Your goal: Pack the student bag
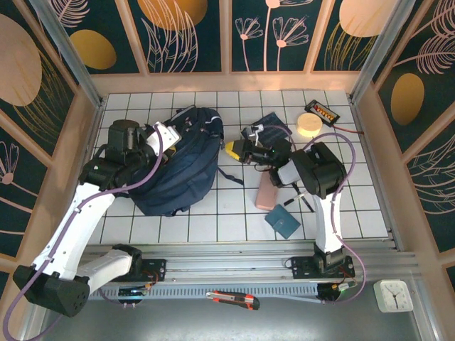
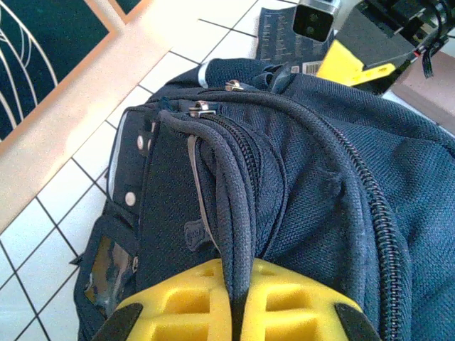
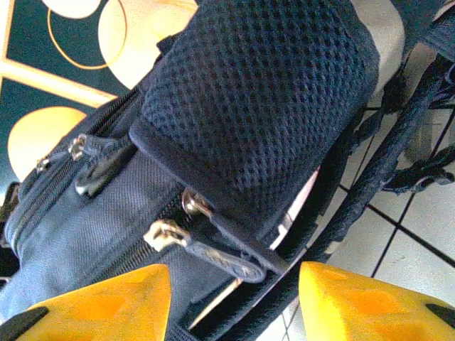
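The student bag (image 1: 181, 167), a large navy backpack, lies left of the table's centre. My left gripper (image 1: 168, 135) is at the bag's top end. In the left wrist view its yellow fingers (image 2: 178, 305) are shut on the bag's dark fabric edge (image 2: 231, 206), which runs up between them. My right gripper (image 1: 232, 149) is at the bag's right side. In the right wrist view it (image 3: 234, 291) is open, and two zipper pulls (image 3: 213, 249) lie just beyond the gap between its fingers, under a mesh pocket (image 3: 263, 106). Nothing is held in it.
Right of the bag lie a pink case (image 1: 268, 192), a teal wallet (image 1: 284, 221), a dark booklet (image 1: 272, 122), a pale yellow round roll (image 1: 309, 125) and a black device (image 1: 322, 111). A utility knife (image 1: 234, 299) and a white clock (image 1: 393, 295) sit by the front rail.
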You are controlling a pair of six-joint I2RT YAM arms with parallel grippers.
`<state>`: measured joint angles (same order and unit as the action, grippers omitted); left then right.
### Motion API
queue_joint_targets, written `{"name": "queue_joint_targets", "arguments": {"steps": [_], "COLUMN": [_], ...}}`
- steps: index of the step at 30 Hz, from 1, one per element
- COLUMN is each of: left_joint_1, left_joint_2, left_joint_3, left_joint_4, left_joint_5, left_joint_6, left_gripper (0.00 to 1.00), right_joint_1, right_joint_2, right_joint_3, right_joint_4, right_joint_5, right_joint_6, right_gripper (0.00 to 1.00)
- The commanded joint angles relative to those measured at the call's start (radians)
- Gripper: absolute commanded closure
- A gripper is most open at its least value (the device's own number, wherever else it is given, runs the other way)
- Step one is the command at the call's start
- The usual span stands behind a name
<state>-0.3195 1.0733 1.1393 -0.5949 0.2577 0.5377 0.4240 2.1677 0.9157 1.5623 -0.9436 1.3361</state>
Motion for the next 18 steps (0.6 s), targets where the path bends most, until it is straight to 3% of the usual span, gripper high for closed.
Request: {"name": "queue_joint_targets", "arguments": {"steps": [1,12,18], "left_joint_1": [0.007,0.007,0.012], "left_joint_2": [-0.016,-0.037,-0.043], "left_joint_3": [0.068,0.044,0.042], "left_joint_4": [0.123,0.139,0.14], "left_joint_5": [0.059,0.05,0.044], "left_joint_6": [-0.001,-0.004,-0.003], "left_gripper": [1.0,1.0,1.0], "right_joint_1": [0.018,0.049,0.03], "right_joint_2": [0.001,-0.03,-0.104], "right_joint_3": [0.044,0.02,-0.042], "right_joint_4": [0.116,0.049,-0.088], "right_joint_5": [0.016,0.02,0.019], "right_joint_6": [0.084,0.051,-0.048], "right_gripper": [0.5,0.56,0.6]}}
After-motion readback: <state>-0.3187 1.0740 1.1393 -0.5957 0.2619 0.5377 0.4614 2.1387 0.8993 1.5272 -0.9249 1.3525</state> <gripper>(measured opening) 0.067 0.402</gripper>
